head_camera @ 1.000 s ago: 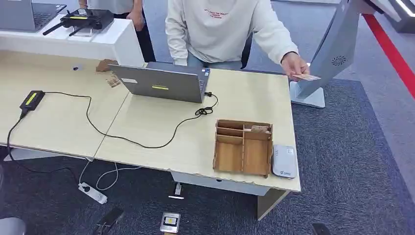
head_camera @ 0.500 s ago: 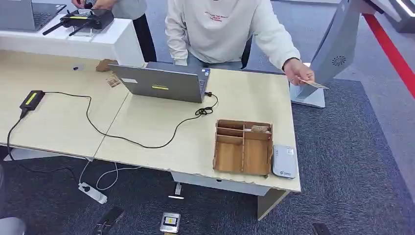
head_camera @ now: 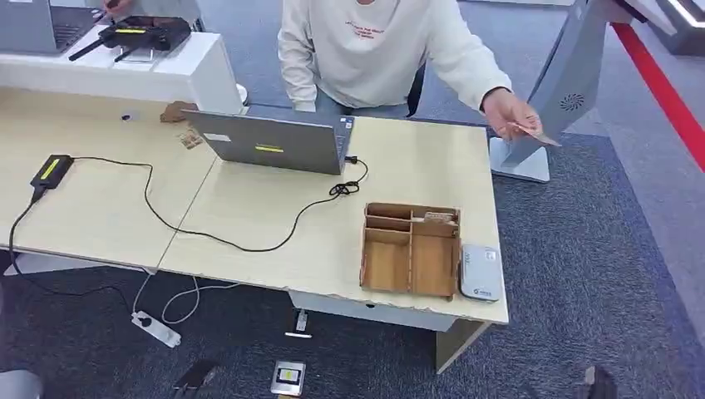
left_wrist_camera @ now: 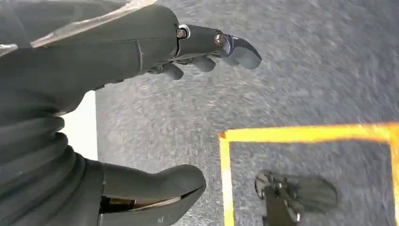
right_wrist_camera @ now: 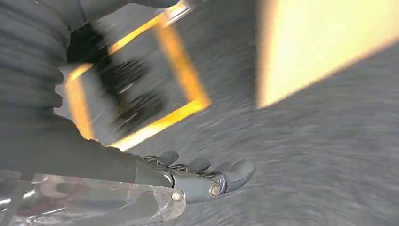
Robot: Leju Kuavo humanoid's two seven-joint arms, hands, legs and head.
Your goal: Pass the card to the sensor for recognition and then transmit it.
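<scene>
Light wooden table [head_camera: 249,216], grey laptop [head_camera: 274,141], wooden organiser [head_camera: 410,249], grey sensor [head_camera: 481,272], black cable [head_camera: 208,233]

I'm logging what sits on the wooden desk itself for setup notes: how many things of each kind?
Laptop: 1
Wooden organizer box: 1
Grey card sensor: 1
Black adapter with yellow label: 1
Black cable: 1
Total: 5

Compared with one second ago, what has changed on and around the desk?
The person's hand carried the card a little to the right and down, beyond the desk's edge, still holding it. The laptop, wooden organizer and card reader stayed put.
</scene>
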